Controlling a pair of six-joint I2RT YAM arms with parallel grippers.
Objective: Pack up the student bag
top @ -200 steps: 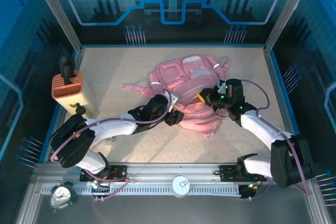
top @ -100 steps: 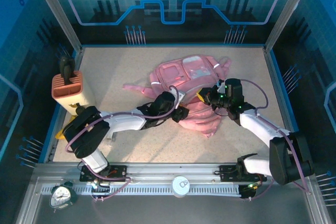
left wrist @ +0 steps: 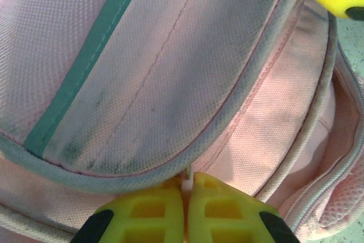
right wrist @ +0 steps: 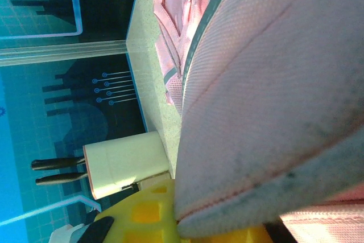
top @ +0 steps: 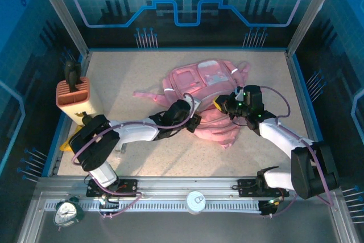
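Student bag lies flat around the middle of the surface, slightly toward its far edge. The left gripper has its jaws pinched tight on the bag's grey-piped seam at the near side. The right gripper has its jaws clamped closed on the flap's edge.

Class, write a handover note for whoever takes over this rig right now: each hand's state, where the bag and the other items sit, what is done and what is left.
The left hand is shut, pinching a thin tab at the grey-piped edge of the student bag.
The right hand is shut on the bag's near right edge.
The bag lies flat in the middle of the table. The orange box stands at the left edge with a dark-handled tool upright in it.
Done: both hands have hold of the bag.
Left: open it and load the items. Nothing seen packed yet.
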